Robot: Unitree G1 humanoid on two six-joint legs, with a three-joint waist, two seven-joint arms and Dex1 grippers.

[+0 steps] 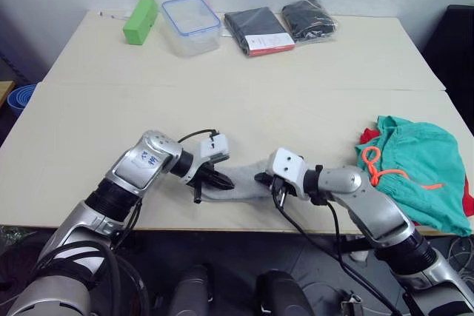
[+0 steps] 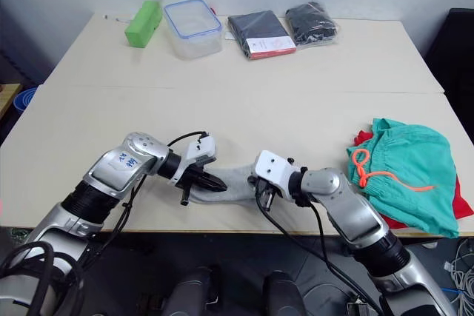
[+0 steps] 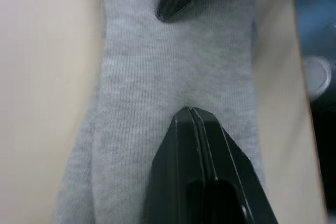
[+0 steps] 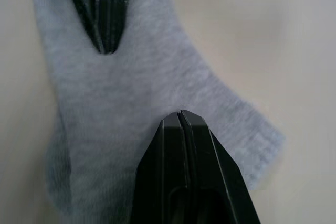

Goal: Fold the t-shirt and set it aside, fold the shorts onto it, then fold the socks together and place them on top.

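Through the head cameras I see even, soft indoor light on the pale surface (image 1: 244, 101), bright without glare. Shadows are faint, gathering as a thin dark band under the arms near the front edge. Far corners darken slightly. My wrist views are softer: the grey socks (image 3: 173, 77) show knit ribs mid-frame, while the nearest black fingers (image 4: 181, 171) look sharp.
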